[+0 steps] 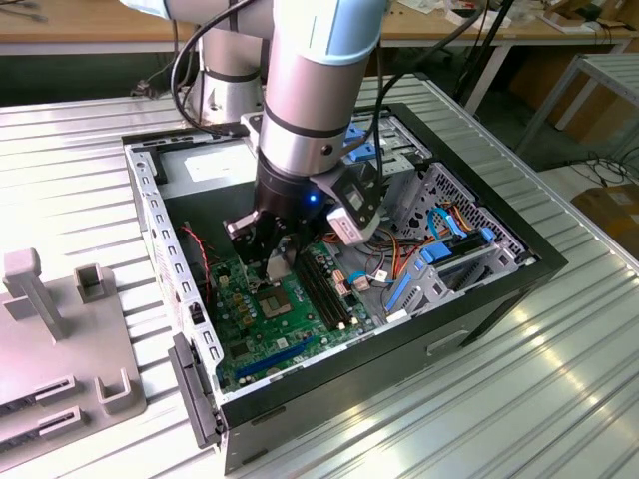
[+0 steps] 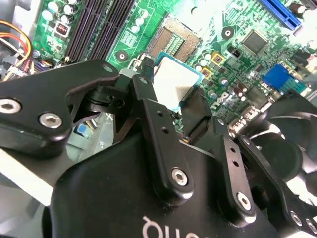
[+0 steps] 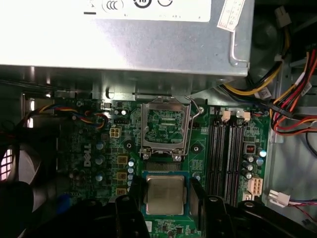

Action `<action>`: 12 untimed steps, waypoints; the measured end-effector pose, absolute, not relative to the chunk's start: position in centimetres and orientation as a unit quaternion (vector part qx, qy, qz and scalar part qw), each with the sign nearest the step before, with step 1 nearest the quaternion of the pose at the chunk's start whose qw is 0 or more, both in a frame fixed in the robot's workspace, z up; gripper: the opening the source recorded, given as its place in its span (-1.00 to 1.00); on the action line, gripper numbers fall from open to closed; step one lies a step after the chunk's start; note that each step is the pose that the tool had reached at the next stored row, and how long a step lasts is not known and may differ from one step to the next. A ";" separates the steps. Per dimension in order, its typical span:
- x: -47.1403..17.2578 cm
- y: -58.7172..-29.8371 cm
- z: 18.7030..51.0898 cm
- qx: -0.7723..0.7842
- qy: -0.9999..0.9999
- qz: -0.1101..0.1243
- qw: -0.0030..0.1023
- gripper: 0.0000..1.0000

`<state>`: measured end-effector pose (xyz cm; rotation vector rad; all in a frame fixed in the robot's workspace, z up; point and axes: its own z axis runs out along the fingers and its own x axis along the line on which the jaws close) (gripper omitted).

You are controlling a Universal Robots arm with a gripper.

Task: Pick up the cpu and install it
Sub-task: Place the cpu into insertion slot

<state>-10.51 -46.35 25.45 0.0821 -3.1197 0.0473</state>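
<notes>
We note the gripper [image 3: 165,203] closed narrow on the cpu [image 2: 174,82], fingers [image 3: 196,198] on two opposite edges. It hangs over the motherboard [image 3: 89,158], just beside the open socket [image 3: 165,126], not seated. Risk, our judgement: the edge grip is thin, and a slip or tilted entry could bend the socket's pins.

The silver-grey tubular arm [image 1: 300,100] has pale blue joint caps [image 1: 351,30], looping black cables [image 1: 185,70], a blue light [image 1: 313,197] on its black wrist [image 1: 280,195], and a matte black gripper [image 2: 171,96] with silver hex screws [image 2: 179,176].
</notes>
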 end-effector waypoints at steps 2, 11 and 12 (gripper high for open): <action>-10.5 -46.4 25.3 0.026 -0.999 0.015 0.010 -0.06; -10.5 -46.3 25.3 0.026 -0.999 0.015 0.010 -0.06; -10.5 -46.4 25.3 0.026 -0.999 0.015 0.010 -0.06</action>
